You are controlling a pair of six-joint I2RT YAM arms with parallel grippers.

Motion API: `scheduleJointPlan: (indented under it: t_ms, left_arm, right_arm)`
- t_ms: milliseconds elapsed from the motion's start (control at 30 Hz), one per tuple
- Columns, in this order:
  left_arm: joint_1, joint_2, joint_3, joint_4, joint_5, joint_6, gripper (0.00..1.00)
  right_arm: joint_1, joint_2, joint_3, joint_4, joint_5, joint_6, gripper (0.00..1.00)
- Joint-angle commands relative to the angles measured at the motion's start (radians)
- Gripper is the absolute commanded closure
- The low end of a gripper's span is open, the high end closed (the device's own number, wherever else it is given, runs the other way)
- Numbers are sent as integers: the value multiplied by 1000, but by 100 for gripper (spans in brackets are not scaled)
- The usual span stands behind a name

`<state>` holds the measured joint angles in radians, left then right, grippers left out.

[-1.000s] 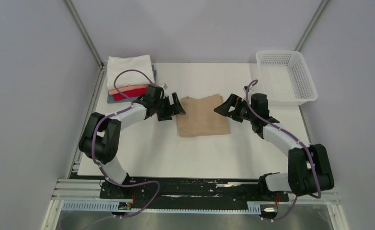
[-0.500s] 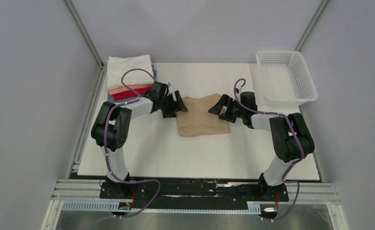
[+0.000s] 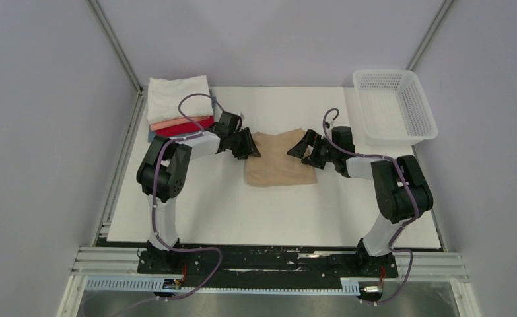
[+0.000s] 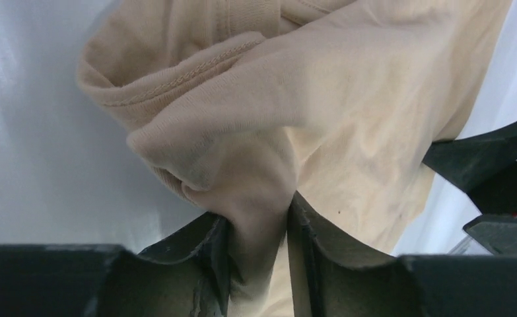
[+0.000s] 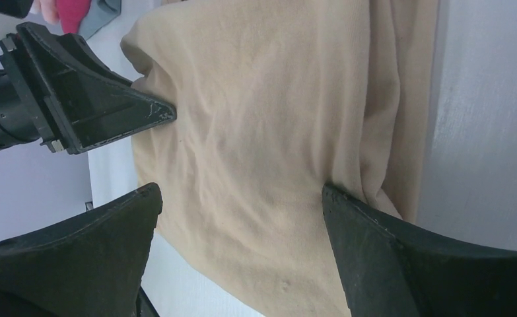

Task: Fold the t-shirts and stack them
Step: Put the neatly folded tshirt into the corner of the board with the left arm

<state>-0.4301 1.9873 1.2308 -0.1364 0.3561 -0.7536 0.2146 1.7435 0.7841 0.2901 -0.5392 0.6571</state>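
Note:
A folded tan t-shirt (image 3: 278, 164) lies in the middle of the white table. My left gripper (image 3: 249, 146) is at its far left corner. In the left wrist view this gripper (image 4: 255, 208) is shut on a bunched fold of the tan t-shirt (image 4: 348, 99). My right gripper (image 3: 302, 146) is at the shirt's far right corner. It stands open (image 5: 240, 191), with the tan cloth (image 5: 269, 132) lying between its fingers. A stack of folded t-shirts sits at the back left: white (image 3: 176, 96) on top, red (image 3: 184, 127) under it, blue-grey at the bottom.
A white mesh basket (image 3: 382, 72) stands at the back right corner. The left gripper's black fingers (image 5: 97, 112) show in the right wrist view across the shirt. The stack lies just behind the left arm's wrist. Grey walls enclose the table on three sides.
My left gripper has closed from wide open onto the shirt's left corner. The right arm came in to the right corner, then held still, its jaws staying open.

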Motion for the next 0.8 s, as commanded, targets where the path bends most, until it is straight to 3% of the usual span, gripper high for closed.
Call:
scheduleJointPlan:
  t_ms: [0, 33, 100, 333, 467, 533, 667, 767]
  left_arm:
    - [-35, 88, 76, -93, -83, 39, 67]
    - [-42, 99, 93, -103, -109, 60, 82]
    - [-46, 128, 157, -157, -141, 99, 99]
    - [-46, 66, 264, -240, -324, 306, 100]
    - [-45, 74, 364, -260, -635, 506, 100]
    - [-45, 98, 425, -270, -725, 593, 100]
    - [-43, 111, 441, -134, -897, 786, 100]
    - [-28, 109, 447, -32, -903, 915, 100]
  right_arm:
    - [1, 16, -35, -59, 25, -25, 0]
    - [2, 9, -30, -60, 18, -26, 0]
    - [2, -16, -10, -72, 3, -27, 0]
    - [1, -225, 43, -185, 105, -86, 0]
    - [1, -385, -5, -243, 221, -120, 0]
    - [0, -465, -41, -257, 271, -134, 0]
    - [0, -600, -61, -341, 381, -171, 0]
    - [1, -666, -80, -358, 430, -181, 0]
